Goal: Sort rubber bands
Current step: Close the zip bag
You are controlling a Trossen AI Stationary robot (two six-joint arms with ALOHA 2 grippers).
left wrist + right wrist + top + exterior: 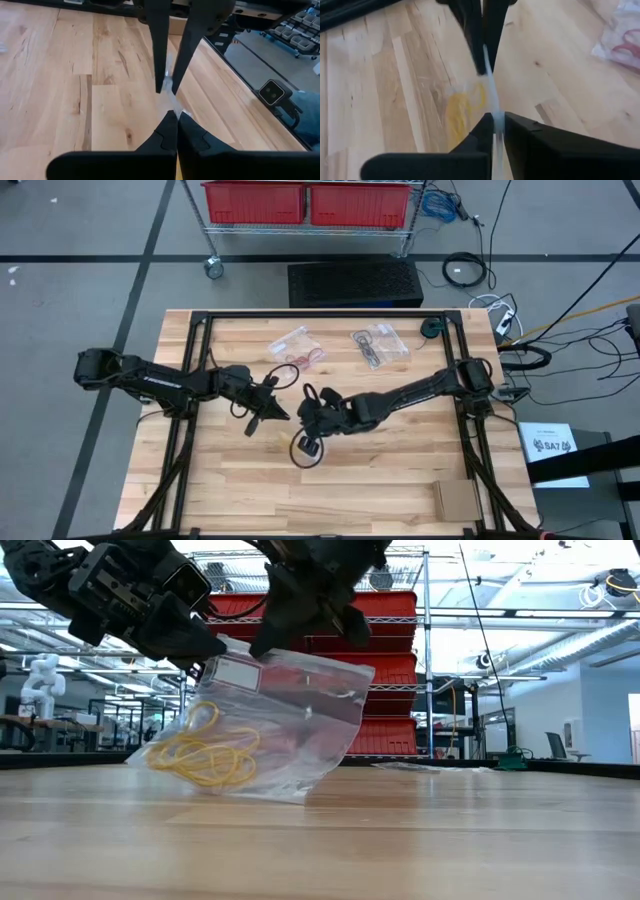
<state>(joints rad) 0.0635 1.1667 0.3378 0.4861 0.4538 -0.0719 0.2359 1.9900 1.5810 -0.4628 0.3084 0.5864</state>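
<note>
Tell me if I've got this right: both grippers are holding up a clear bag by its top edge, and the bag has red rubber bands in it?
Nearly. Both the left gripper and the right gripper do pinch the clear bag by its top edge, but the rubber bands inside are yellow, not red, as the low view shows.

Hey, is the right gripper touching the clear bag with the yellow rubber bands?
Touching. The right wrist view shows the right gripper shut on the edge of the clear bag, yellow rubber bands inside; the low view shows that bag held up off the table.
</note>
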